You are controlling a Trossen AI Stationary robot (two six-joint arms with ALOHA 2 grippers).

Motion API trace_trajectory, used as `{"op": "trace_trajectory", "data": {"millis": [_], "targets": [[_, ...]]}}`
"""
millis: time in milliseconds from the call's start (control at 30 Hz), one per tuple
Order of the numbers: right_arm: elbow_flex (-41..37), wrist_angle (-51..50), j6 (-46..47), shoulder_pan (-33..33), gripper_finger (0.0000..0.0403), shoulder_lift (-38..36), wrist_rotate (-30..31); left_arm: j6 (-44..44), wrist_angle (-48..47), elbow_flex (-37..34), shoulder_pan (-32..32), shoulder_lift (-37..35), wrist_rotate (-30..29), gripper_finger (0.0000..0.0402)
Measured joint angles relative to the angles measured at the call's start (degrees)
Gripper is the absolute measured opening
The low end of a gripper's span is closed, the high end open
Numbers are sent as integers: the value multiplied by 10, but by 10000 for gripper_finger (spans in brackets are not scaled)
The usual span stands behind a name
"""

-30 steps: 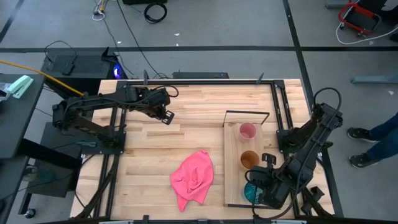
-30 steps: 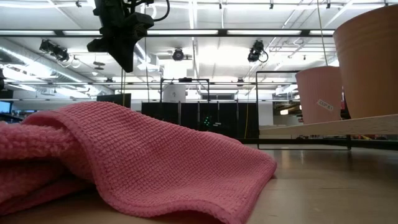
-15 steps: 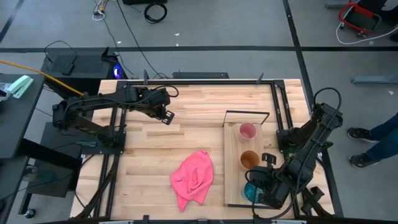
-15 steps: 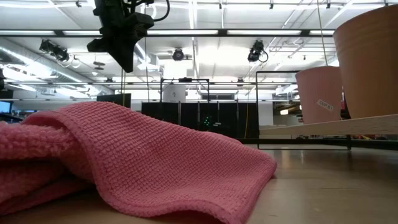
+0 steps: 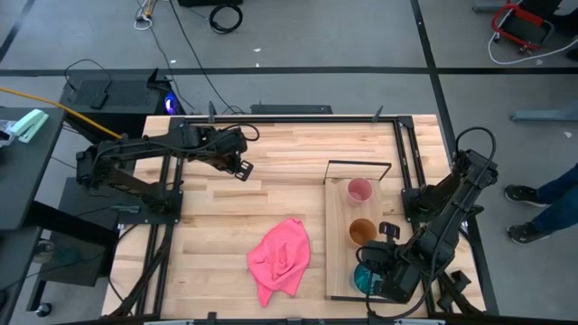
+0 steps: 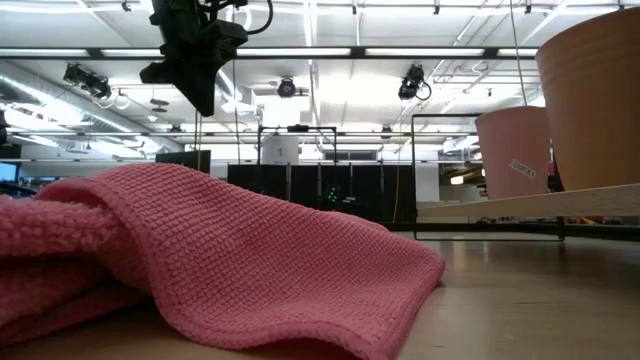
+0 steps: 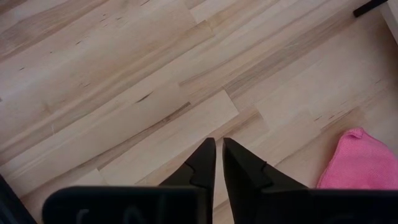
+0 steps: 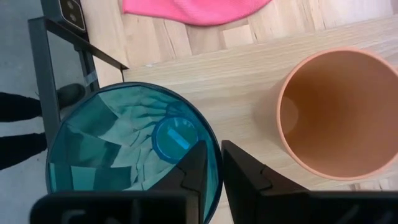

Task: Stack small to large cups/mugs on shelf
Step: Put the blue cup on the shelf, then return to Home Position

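Note:
The light-wood shelf (image 5: 338,242) lies on the table's right part, with its black wire frame (image 5: 358,164) at the far end. On it stand the pink cup (image 5: 359,190), the orange-brown cup (image 5: 362,232) and, at the near end, the teal cup (image 5: 365,279). My right gripper (image 5: 372,273) is partly open at the rim of the teal cup (image 8: 124,149). My left gripper (image 5: 242,168) hangs shut and empty over the table's far left part, and also shows in the left wrist view (image 7: 219,149). The orange-brown cup (image 6: 592,100) and the pink cup (image 6: 515,150) also show in the low view. My right gripper is at the teal cup's rim (image 8: 215,144) on the side toward the orange-brown cup, one finger inside the cup and one outside. The fingers come from above, pointing down. The cup is upright at the shelf's near end; I cannot tell whether its bottom is on the board.
A crumpled pink cloth (image 5: 280,257) lies on the table left of the shelf, near the front edge. The orange-brown cup (image 8: 333,112) stands close beside the teal one. A person's legs (image 5: 542,203) show on the floor right of the table.

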Motion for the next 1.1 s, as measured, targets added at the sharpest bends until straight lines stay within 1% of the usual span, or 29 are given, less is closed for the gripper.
{"op": "trace_trajectory", "data": {"millis": [133, 400, 800, 933, 1100], "targets": [[0, 0, 0, 0, 55, 0, 0, 0, 0, 0, 0, 0, 0, 33], [0, 0, 0, 0, 55, 0, 0, -1, 0, 0, 0, 0, 0, 43], [0, -1, 13, 0, 56, -31, 1, -1, 0, 0, 0, 0, 0, 35], [0, -1, 14, 0, 56, -50, -5, -1, 0, 0, 0, 0, 0, 39], [0, -1, 17, 0, 55, -100, -7, 0, 0, 0, 0, 0, 0, 38]]}}
